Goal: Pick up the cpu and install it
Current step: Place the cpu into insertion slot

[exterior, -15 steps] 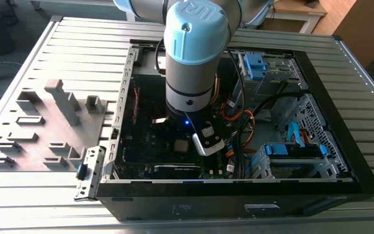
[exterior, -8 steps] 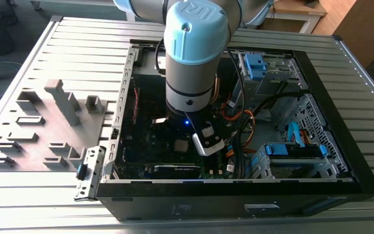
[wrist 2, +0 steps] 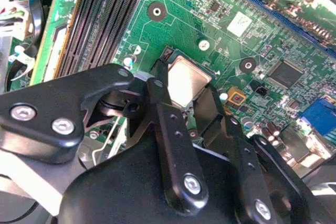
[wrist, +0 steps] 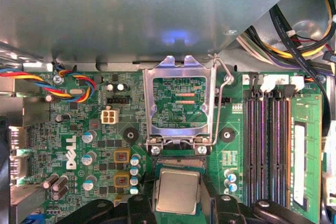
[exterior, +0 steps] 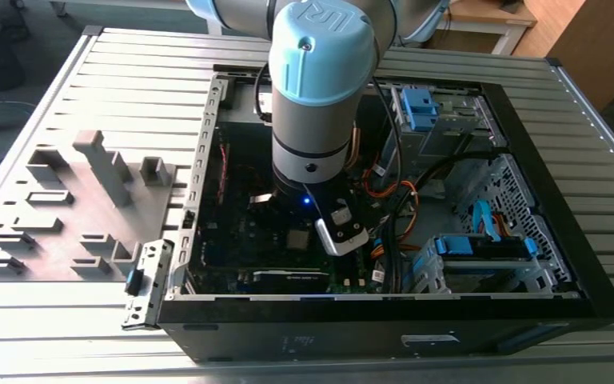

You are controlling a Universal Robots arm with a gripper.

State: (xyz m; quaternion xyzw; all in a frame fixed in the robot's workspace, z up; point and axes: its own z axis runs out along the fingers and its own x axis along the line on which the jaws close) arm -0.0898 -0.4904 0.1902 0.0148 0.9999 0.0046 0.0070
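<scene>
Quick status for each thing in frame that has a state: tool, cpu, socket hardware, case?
tool: shut on the cpu, fingers on two opposite edges.
cpu: gripped at the socket, silvery top up; cannot tell if it is seated.
load plate: flipped open.
socket lever: unlatched, raised.
computer case: lying flat, side open.

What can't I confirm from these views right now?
Whether the cpu sits fully in the socket: the gripper covers its edges in both wrist views.
The work spot in the exterior view: the arm blocks it.
Socket contacts: hidden beneath the cpu.
</scene>
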